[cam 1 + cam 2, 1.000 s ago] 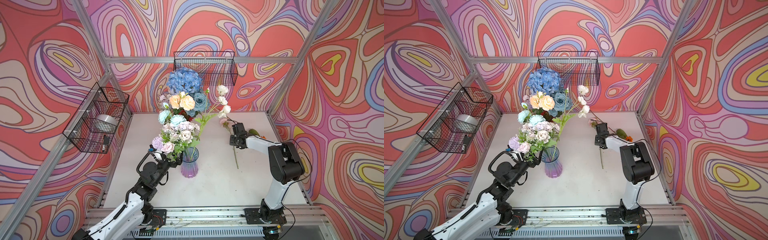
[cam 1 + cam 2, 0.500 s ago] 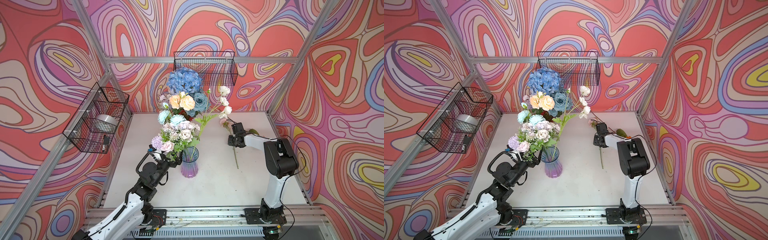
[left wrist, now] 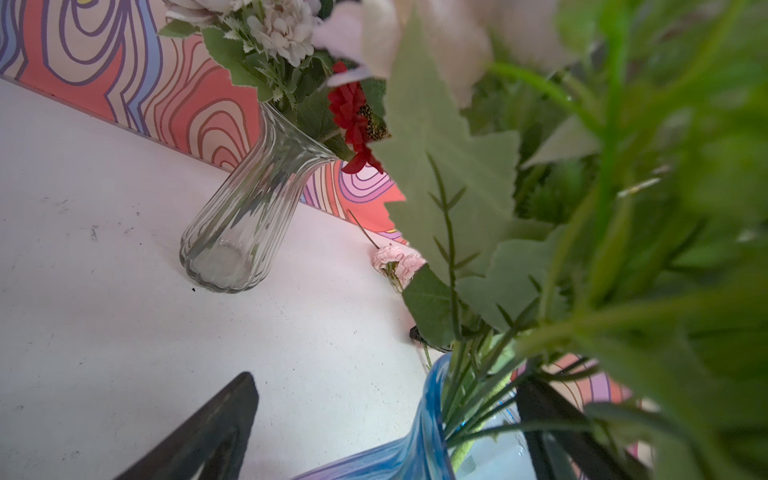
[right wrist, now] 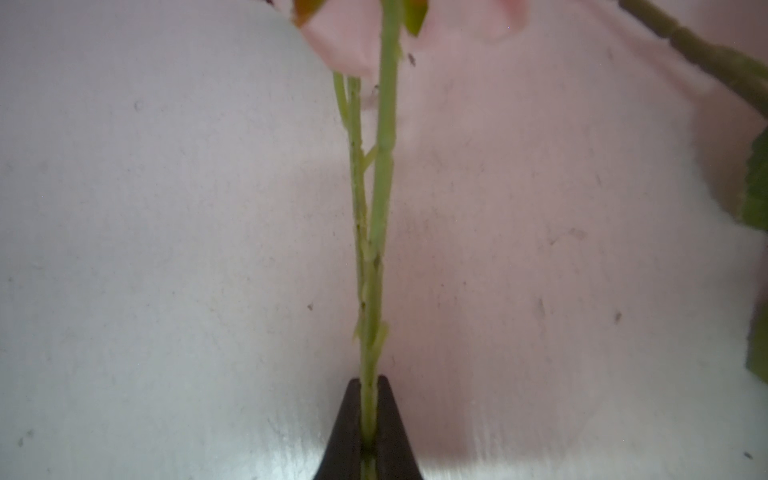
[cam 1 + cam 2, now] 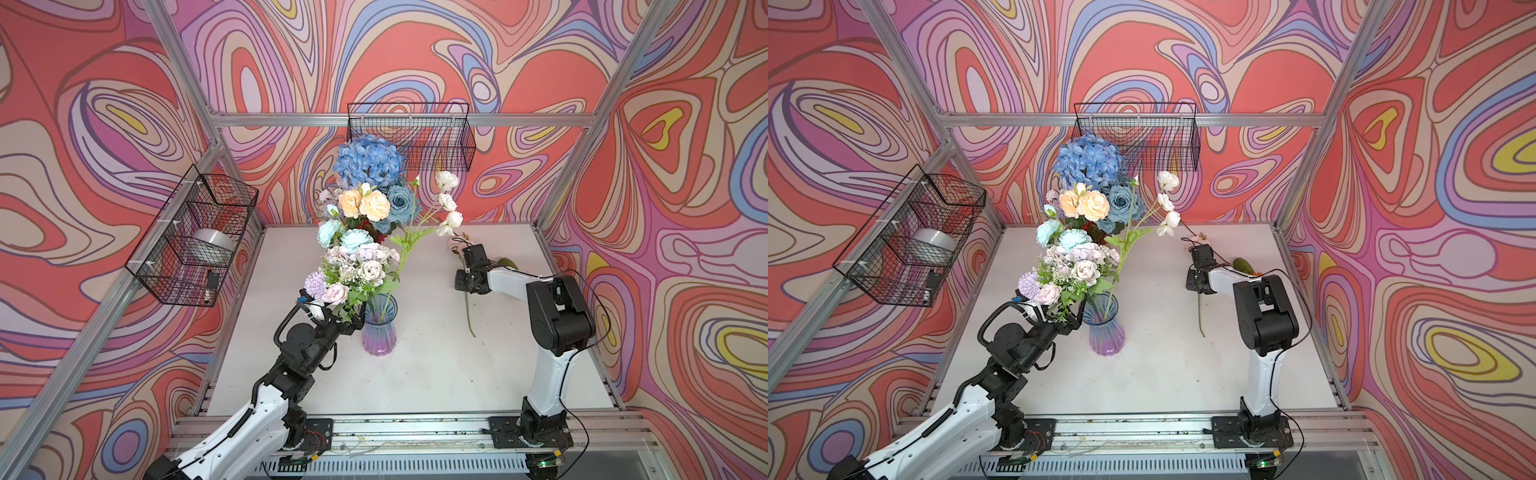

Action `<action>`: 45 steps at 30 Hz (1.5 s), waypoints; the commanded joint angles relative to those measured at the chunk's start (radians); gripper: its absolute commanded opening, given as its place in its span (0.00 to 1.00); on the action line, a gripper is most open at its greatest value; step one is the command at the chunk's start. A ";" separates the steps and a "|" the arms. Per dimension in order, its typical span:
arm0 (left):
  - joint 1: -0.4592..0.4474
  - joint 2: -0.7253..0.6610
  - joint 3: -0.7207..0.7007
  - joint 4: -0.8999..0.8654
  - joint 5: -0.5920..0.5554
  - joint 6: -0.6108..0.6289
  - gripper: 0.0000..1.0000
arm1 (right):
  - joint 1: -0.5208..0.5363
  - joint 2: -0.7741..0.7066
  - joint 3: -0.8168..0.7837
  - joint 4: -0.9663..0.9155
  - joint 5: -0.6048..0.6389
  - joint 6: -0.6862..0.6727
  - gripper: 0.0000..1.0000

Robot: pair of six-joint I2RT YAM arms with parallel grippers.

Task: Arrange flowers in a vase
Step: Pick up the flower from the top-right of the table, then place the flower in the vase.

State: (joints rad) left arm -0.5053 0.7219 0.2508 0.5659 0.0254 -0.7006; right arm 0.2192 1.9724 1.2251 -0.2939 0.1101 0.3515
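The flowers (image 5: 361,232) stand mostly as one tall bunch in the middle of the white table (image 5: 436,374). A blue hydrangea (image 5: 368,160) is on top, peach roses (image 5: 365,203) are under it, aqua blooms (image 5: 345,239) are lower, and a lilac pompom (image 5: 314,282) is on the near side. A blue and purple vase (image 5: 378,332) stands in front, and a thin branch of white blooms (image 5: 448,199) rises from it. The left wrist view shows also a clear glass vase (image 3: 245,208) farther back, with a red sunflower (image 3: 353,120) at its mouth. For the rest of the bunch I cannot tell which bloom belongs to which vase.

One pink flower (image 5: 454,242) lies on the table, well apart from both vases. Its green stem (image 4: 382,166) passes straight between the fingers of the right gripper (image 4: 368,419). In the right wrist view the two black fingertips (image 4: 347,428) are pressed together on the stem, close to the table surface, and the blurred bloom is beyond the tips. A second stem (image 4: 706,54) lies near it, not touched.

The left gripper (image 3: 386,380) has its fingers spread wide. The mouth of the blue and purple vase, with its green stems, lies between them, nearer to one finger. Whether a finger touches the glass I cannot tell.
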 commanded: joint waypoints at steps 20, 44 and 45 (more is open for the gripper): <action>-0.003 -0.007 -0.001 0.023 -0.001 -0.007 1.00 | -0.002 -0.398 -0.144 0.088 0.067 0.066 0.00; -0.004 0.020 -0.001 0.069 0.003 -0.008 1.00 | 0.052 -1.019 -0.376 0.743 -0.363 0.132 0.00; -0.004 0.020 0.000 0.069 0.005 -0.007 1.00 | 0.062 -1.020 -0.379 0.778 -0.379 0.135 0.00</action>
State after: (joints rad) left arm -0.5053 0.7357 0.2508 0.5888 0.0292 -0.7010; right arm 0.2562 0.9646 0.8680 0.3241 -0.1761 0.4641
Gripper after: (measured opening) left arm 0.998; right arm 0.069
